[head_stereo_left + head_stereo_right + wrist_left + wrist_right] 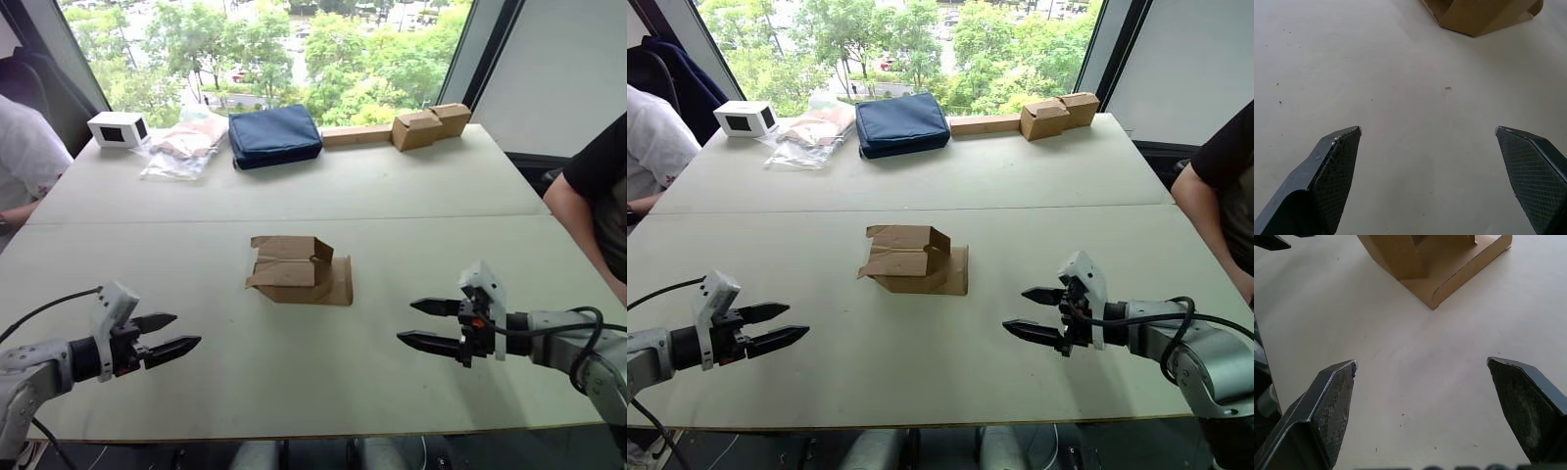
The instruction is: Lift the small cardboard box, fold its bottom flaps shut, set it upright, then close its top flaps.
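The small cardboard box lies on its side in the middle of the white table, flaps splayed open and one flap flat on the surface toward the right. My left gripper hovers open near the front left, well short of the box. At the front right, my right gripper is open too, pointing toward the box with a clear gap between them. A corner of the box appears past the left fingertips, and its flat flap lies beyond the right fingertips.
Along the far edge stand a white box with a dark window, a plastic bag, a navy pouch and two joined brown boxes with a long strip. One person sits at the left, another at the right.
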### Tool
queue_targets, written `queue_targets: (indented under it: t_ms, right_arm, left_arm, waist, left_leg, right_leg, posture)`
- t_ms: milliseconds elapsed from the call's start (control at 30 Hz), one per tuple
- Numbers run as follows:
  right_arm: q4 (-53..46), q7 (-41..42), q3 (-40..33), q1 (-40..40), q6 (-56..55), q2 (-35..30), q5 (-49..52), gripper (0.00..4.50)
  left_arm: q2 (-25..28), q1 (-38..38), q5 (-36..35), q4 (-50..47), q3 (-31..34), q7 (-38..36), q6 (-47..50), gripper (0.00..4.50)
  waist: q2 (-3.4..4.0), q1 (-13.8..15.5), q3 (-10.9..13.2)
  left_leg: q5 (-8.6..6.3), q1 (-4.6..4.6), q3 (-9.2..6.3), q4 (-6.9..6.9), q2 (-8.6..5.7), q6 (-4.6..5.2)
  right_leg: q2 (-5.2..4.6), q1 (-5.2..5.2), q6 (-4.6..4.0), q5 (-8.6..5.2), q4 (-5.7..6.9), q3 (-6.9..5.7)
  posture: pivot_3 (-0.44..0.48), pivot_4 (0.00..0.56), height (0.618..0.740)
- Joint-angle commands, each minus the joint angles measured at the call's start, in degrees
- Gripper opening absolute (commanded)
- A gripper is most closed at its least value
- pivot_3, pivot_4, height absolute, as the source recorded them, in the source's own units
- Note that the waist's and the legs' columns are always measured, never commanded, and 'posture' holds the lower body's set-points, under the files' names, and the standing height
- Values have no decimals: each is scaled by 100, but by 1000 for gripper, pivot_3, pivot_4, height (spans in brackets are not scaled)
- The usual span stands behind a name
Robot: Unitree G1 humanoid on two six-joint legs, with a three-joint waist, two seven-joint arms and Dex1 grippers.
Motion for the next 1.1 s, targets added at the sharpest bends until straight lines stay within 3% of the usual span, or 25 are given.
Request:
queue_targets:
  t_ms: [33, 500, 667, 867, 1100]
  right_arm:
    - [-68, -41, -73, -14, -94, 26, -20, 4484]
    - [-40, -153, -73, 12, -260, 123, -136, 4484]
    - [-3, -290, -55, 18, -435, 186, -326, 4484]
    - [37, -364, 37, -3, -555, 269, -507, 4484]
    - [151, -628, 116, -238, -618, 534, -699, 4484]
  left_arm:
    - [-6, -97, -67, -23, 26, 1, 15, 4500]
    - [-86, -297, 26, 54, -35, 205, -19, 4500]
    - [3, -226, 557, 101, -213, 447, -344, 4500]
    - [42, -363, 590, 143, -210, 410, -287, 4500]
    - [250, -1096, 1141, 987, -552, 307, -783, 4500]
  waist:
    - [0, 0, 0]
    - [0, 0, 0]
    - [0, 1, 0]
    - [0, 2, 0]
    - [0, 5, 0]
  left_leg:
    - [0, 0, 0, 0, 0, 0]
    - [0, 0, 0, 0, 0, 0]
    - [0, 0, 0, 0, 0, 0]
    - [0, 0, 0, 0, 0, 0]
    - [0, 0, 0, 1, -1, -1]
  right_leg:
    - [0, 0, 0, 0, 0, 0]
    - [0, 0, 1, 1, 0, 0]
    - [0, 0, 1, 1, 0, 0]
    - [0, 0, 1, 1, 0, 0]
    - [1, -2, 1, 2, 3, -1]
  posture:
    - [0, 150, 740]
    - [0, 150, 740]
    - [0, 150, 740]
    - [0, 150, 740]
    - [0, 150, 740]
